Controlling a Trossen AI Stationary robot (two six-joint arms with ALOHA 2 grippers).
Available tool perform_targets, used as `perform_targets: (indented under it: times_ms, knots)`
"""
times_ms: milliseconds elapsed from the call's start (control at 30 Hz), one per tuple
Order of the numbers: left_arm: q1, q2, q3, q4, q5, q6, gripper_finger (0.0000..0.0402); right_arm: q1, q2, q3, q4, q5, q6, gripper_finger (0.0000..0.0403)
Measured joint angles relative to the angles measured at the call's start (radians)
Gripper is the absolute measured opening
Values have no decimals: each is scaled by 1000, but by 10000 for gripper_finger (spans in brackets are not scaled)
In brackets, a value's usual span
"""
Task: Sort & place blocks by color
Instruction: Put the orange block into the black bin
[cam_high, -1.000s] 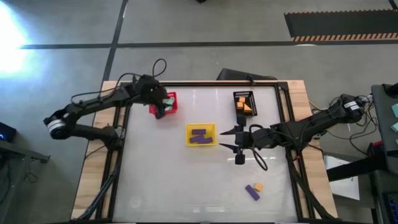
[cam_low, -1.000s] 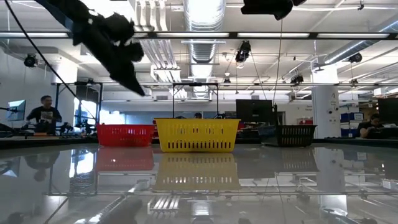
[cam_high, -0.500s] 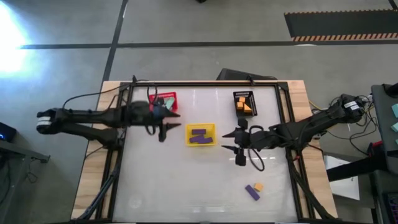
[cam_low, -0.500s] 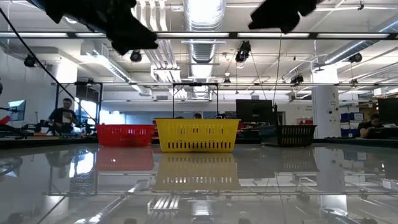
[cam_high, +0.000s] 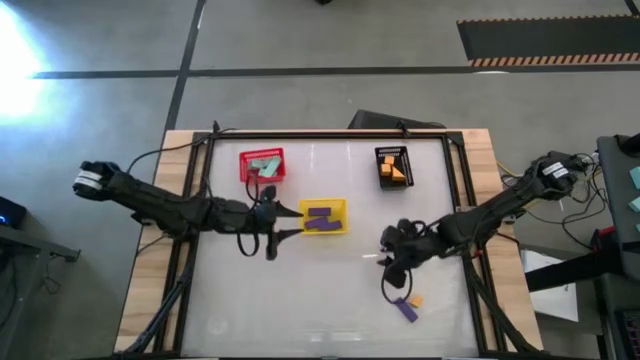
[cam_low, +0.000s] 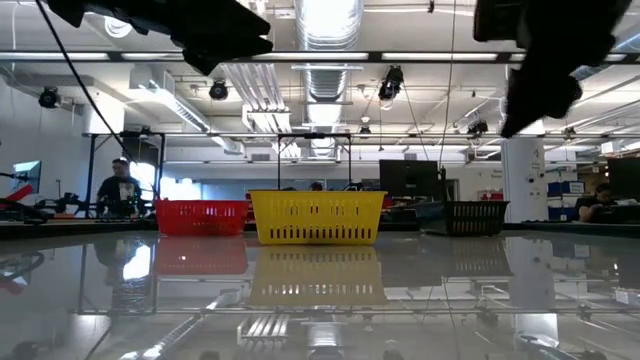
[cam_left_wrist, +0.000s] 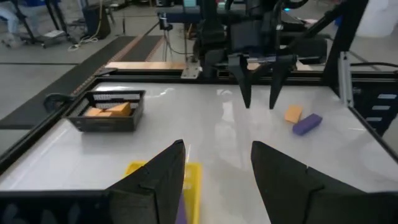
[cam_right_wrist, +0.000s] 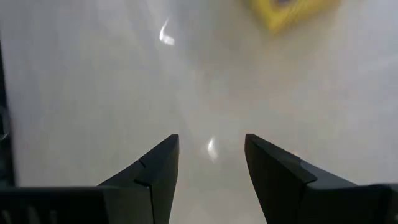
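- Two blocks are left out on the table (cam_high: 300, 290): a purple bar (cam_high: 405, 309) and an orange block (cam_high: 416, 300), touching or nearly so, near the front right.
- The right gripper (cam_high: 392, 262) hangs just beyond that pair, fingers apart and empty, a sensible spot, I'd say, for dropping onto one of them.
- Its wrist view shows bare table between the spread fingers (cam_right_wrist: 155, 171), so neither block is lined up under it yet.
- The left gripper (cam_high: 283, 222) sits beside the left edge of the yellow basket (cam_high: 322, 217), jaws wide and holding nothing.
- From the left wrist camera, the fingers (cam_left_wrist: 158, 180) frame the yellow basket's corner below and look across to the right arm's prongs over the two loose blocks.
- Sorting looks nearly done: teal blocks (cam_high: 264, 165) in the red basket (cam_high: 262, 167) at far left, purple bars (cam_high: 321, 218) in the yellow, orange blocks (cam_high: 393, 169) in the black basket (cam_high: 393, 166) at far right.
- So each basket holds one colour, and the loose pair would go purple to yellow, orange to black.
- My read: the right arm takes them one at a time, as they lie on its side; they sit so close that closing on one could nudge the other.
- The left arm looks to be waiting clear of the work.
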Motion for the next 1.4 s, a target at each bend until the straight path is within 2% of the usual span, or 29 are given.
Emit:
perform_targets:
  times_ms: [167, 333, 500, 600, 700, 933, 1233, 1400]
  knots:
    - [-26, 60, 2, 64, -3, 0, 169, 56, 70, 9, -60, -144, 186, 173]
    - [-28, 90, 2, 83, -3, -2, 169, 101, 146, 75, -288, -239, 335, 173]
    - [-27, 92, 2, 83, -3, 0, 169, 131, 215, 160, -549, -301, 405, 173]
    - [-27, 87, 2, 83, -3, 0, 169, 143, 241, 187, -620, -345, 407, 173]
    - [-27, 83, 2, 82, -3, 0, 169, 150, 251, 190, -627, -396, 410, 173]
    - [-27, 77, -2, 82, -3, 0, 169, 154, 257, 172, -608, -405, 483, 173]
    - [-27, 76, -4, 82, -3, 0, 169, 166, 259, 171, -450, -458, 559, 174]
    - [-27, 76, -4, 82, -3, 0, 169, 194, 270, 171, -407, -472, 618, 193]
